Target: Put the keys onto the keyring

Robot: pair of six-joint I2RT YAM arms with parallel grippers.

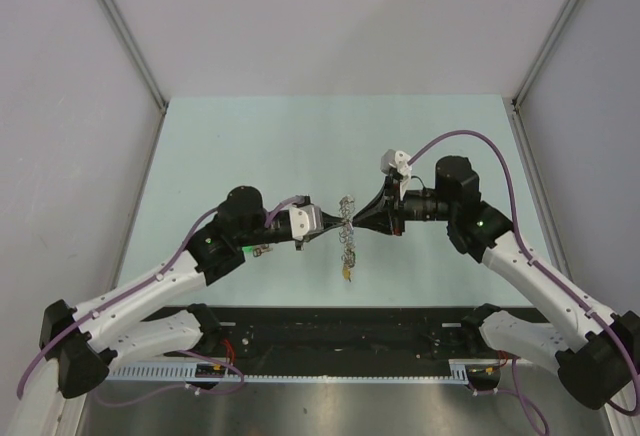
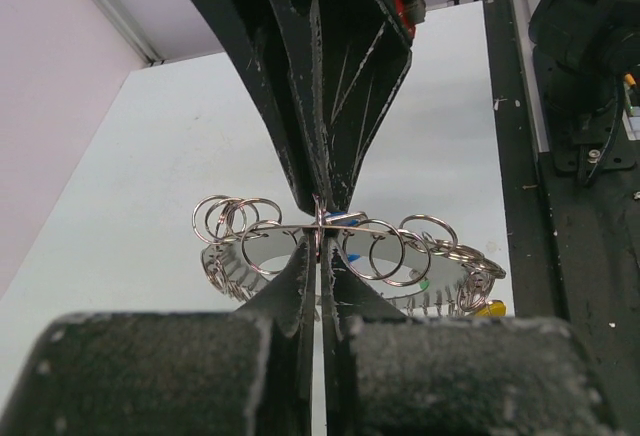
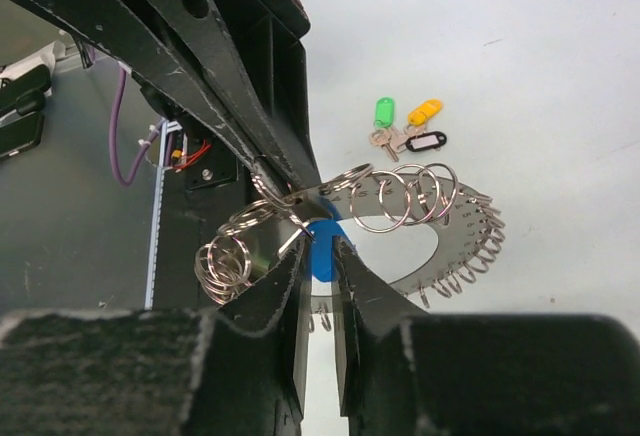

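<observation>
The keyring (image 1: 346,218), a flat silver ring fringed with many small split rings, hangs above the table between both grippers. My left gripper (image 2: 320,224) is shut on the keyring's (image 2: 228,268) thin wire edge. Opposite it, my right gripper (image 3: 320,243) has its jaws a narrow gap apart, and a blue-tagged key (image 3: 322,248) on the keyring (image 3: 455,241) sits in that gap. A yellow tag (image 1: 347,274) dangles below the ring. Loose keys with green (image 3: 384,111), yellow (image 3: 424,112) and black (image 3: 425,142) tags lie together on the table, next to the left arm (image 1: 262,250).
The pale green table (image 1: 250,146) is walled at the left, right and back. A black base rail (image 1: 340,331) with cables runs along the near edge. Both wrists meet at mid-table, tip to tip.
</observation>
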